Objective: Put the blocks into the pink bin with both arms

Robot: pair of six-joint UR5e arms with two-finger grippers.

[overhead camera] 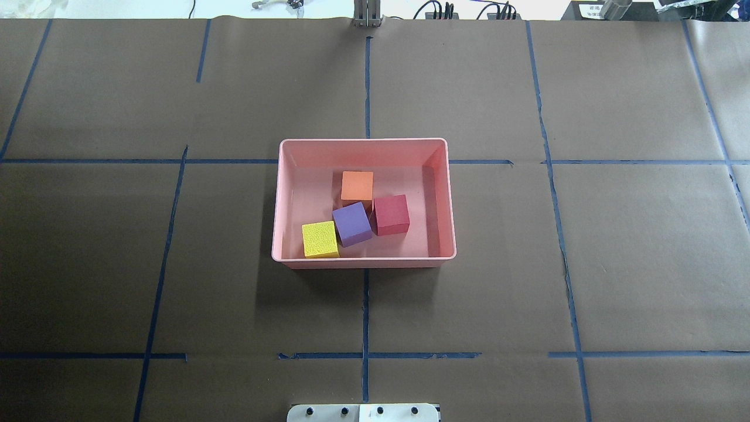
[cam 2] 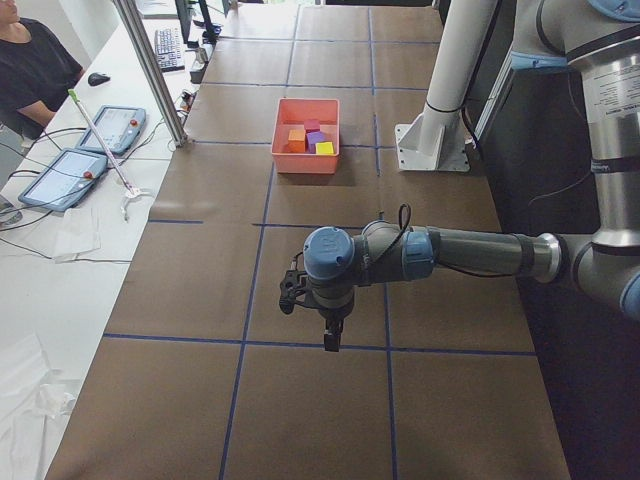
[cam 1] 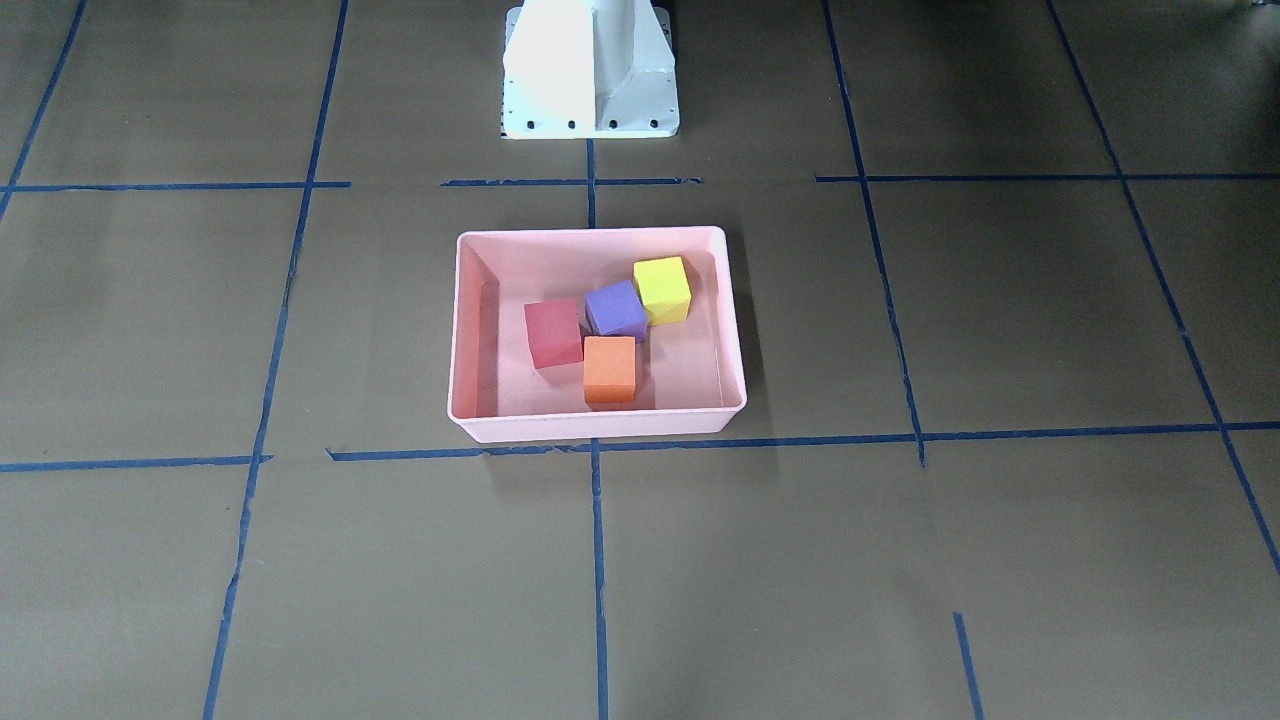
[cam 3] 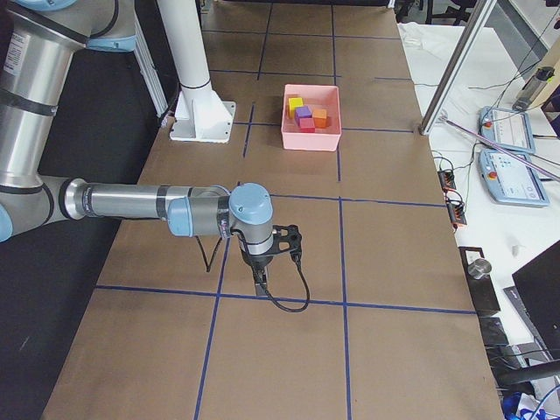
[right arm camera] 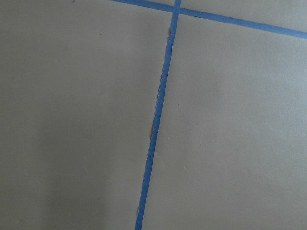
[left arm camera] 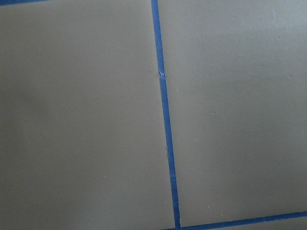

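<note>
Bin (overhead camera: 363,262) lies with long axis left-to-right, four blocks (overhead camera: 352,224) inside — left pincer (cam 2: 331,341), right pincer (cam 3: 260,278): open or closed, cannot tell.

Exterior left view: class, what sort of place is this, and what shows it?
Probably a robotics lab workcell: the left arm extends over a paper-covered table gridded with blue tape, and an operator's bench with teach pendants runs alongside.
</note>
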